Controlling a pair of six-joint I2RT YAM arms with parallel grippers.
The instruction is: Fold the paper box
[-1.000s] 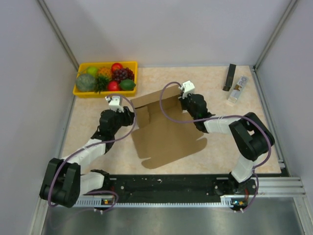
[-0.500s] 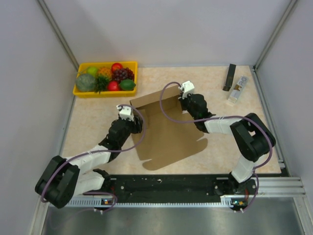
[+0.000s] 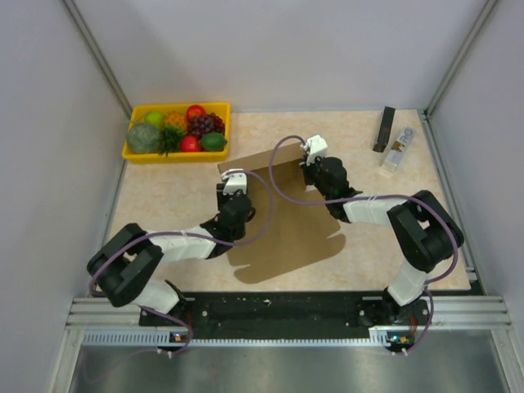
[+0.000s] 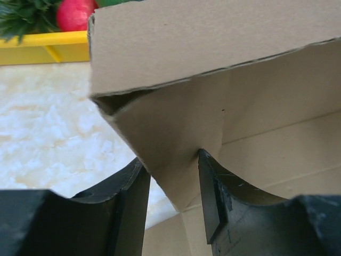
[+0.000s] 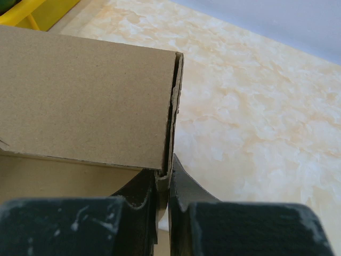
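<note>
The paper box (image 3: 286, 233) is a brown cardboard sheet lying flat mid-table with its back wall raised. My left gripper (image 3: 233, 188) is at the box's back left corner. In the left wrist view the gripper (image 4: 170, 184) is open and a folded corner flap (image 4: 170, 144) hangs between its fingers (image 4: 213, 202), touching the right one. My right gripper (image 3: 315, 162) is at the back right corner. In the right wrist view it (image 5: 163, 186) is shut on the doubled end edge of the raised wall (image 5: 85, 96).
A yellow tray of fruit (image 3: 131, 154) stands at the back left, just behind the box; it also shows in the left wrist view (image 4: 42, 45). A black bar (image 3: 384, 129) and a small clear item (image 3: 397, 149) lie at the back right. Grey walls close in both sides.
My left arm has swung right from the box's left side to its back left corner, and its jaws now straddle the corner flap. The right gripper has kept its hold.
</note>
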